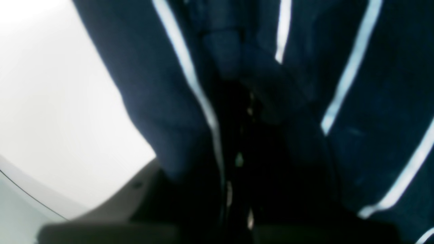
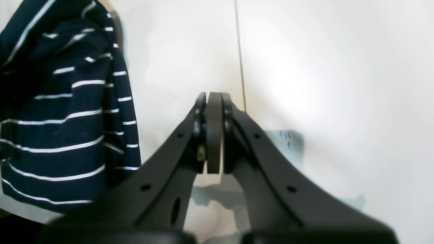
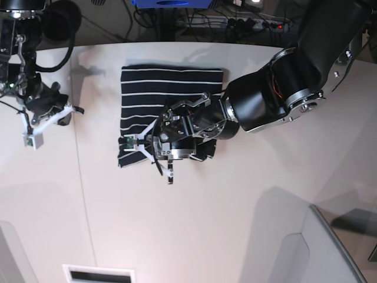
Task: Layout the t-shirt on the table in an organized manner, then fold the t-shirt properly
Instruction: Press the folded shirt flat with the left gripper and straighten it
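Note:
The t-shirt (image 3: 171, 88), dark navy with thin white stripes, lies as a folded block on the off-white table (image 3: 235, 206), toward its far middle. My left arm reaches across the t-shirt from the right. Its gripper (image 3: 160, 158) sits at the near edge, shut on a bunch of the fabric. In the left wrist view, striped cloth (image 1: 373, 118) fills most of the frame and hides the fingers. My right gripper (image 2: 214, 98) is shut on nothing. It hovers over bare table left of the garment (image 2: 61, 128), and the base view shows it (image 3: 75, 109) well apart from the shirt.
A thin seam (image 3: 79, 177) runs down the tabletop on the left. Cables and a power strip (image 3: 259, 23) lie beyond the curved far edge. A grey panel (image 3: 330, 247) stands at the near right, and a white slot (image 3: 97, 275) at the front edge.

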Robot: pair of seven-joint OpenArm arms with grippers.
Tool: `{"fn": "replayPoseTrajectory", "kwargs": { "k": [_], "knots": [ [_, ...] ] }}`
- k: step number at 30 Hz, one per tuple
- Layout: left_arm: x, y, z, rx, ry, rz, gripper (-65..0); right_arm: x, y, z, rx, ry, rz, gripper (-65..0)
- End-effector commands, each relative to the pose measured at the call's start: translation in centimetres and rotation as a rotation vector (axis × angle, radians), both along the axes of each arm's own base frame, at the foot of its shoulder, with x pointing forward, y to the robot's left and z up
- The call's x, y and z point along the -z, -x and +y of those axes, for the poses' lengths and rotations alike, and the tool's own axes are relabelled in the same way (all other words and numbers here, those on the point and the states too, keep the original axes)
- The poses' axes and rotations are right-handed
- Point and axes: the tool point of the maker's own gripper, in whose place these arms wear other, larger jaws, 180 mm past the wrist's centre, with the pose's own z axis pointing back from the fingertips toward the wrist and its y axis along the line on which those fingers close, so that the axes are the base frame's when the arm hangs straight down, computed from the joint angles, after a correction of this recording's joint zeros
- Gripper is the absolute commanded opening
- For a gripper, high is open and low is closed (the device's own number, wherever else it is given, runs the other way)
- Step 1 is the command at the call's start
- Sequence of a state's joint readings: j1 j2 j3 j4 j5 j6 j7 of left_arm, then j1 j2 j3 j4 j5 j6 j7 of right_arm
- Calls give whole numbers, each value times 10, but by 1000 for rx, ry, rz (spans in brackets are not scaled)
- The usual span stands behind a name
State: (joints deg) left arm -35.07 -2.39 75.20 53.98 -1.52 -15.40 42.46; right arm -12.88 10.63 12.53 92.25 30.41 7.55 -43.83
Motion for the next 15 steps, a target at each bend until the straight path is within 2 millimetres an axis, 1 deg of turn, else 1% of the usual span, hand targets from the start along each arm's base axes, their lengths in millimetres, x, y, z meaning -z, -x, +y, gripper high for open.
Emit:
{"fn": "replayPoseTrajectory", "kwargs": {
  "k": [1, 7, 10, 12, 13, 15],
  "knots": [
    [-11, -12, -6, 3, 16, -29, -650, -13, -11, -7, 3, 11, -47, -648],
    [-11, -10, -7, 4, 19, -27, -650, -12, -11, -6, 4, 10, -47, -648],
    [-10, -10, 1, -16, -27, -26, -650, -12, -11, -5, 2, 10, -47, -648],
    [-13, -11, -4, -14, -29, -30, -650, -12, -11, -7, 5, 10, -48, -648],
    [-15, -11, -8, -9, -20, -33, -614, -12, -11, -7, 5, 10, -48, -648],
    [-22, -10, -17, 9, 4, -42, -513, -12, -11, -7, 5, 10, -48, -648]
  ]
}}
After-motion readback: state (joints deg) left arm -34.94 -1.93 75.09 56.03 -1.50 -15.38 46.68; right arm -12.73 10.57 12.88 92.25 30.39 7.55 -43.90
